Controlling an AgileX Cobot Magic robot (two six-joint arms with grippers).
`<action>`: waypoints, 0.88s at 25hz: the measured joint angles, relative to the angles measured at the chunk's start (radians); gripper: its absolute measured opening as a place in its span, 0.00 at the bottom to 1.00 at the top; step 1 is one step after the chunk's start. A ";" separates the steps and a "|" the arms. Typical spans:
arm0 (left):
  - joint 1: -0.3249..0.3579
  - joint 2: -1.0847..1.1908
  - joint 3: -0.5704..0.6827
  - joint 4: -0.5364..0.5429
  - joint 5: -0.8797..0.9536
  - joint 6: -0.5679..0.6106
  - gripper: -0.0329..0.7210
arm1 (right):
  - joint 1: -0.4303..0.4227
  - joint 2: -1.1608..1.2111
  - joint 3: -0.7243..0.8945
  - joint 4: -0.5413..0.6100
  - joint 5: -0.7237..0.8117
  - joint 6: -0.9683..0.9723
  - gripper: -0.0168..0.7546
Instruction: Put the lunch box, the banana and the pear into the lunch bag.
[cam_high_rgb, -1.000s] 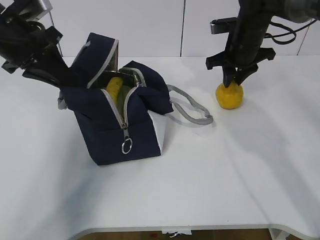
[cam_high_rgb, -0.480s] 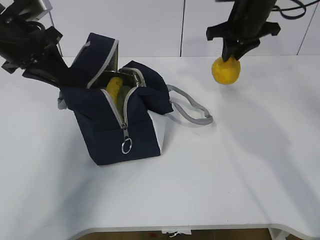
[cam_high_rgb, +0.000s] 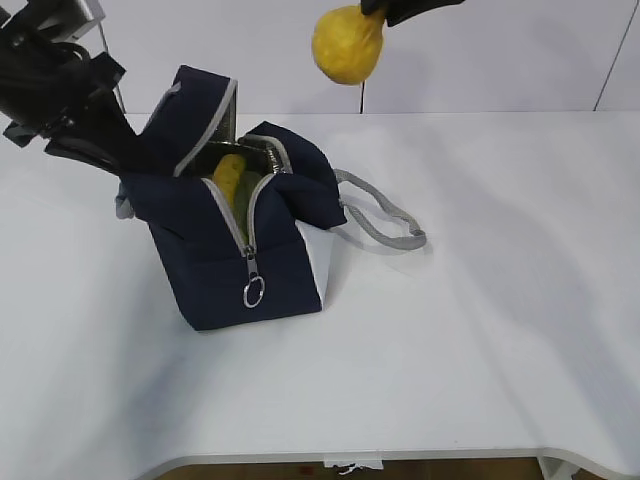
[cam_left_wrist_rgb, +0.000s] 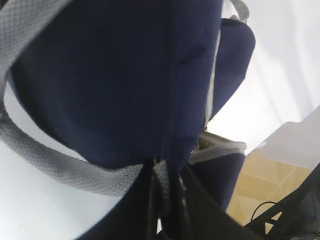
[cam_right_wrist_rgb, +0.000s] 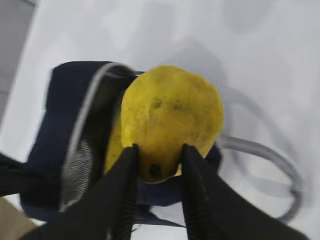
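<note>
Pinching pear (cam_right_wrist_rgb: 170, 120) neck between right fingers (cam_right_wrist_rgb: 122, 190), above open lunch bag (cam_high_rgb: 225, 235); left fingers unclear.

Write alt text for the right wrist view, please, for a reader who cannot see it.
The right pincer holds a yellow pear by its narrow top, in the air above the open navy lunch bag. A grey handle of the bag lies on the white table.
</note>
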 joint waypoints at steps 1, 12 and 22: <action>0.000 0.000 0.000 0.000 0.000 0.000 0.06 | 0.004 0.000 0.003 0.013 0.000 -0.004 0.30; 0.000 0.000 0.000 0.000 0.000 0.000 0.06 | 0.097 0.079 0.049 0.119 0.000 -0.045 0.30; 0.000 0.000 0.000 -0.002 0.000 0.000 0.06 | 0.170 0.194 0.052 0.262 -0.005 -0.121 0.30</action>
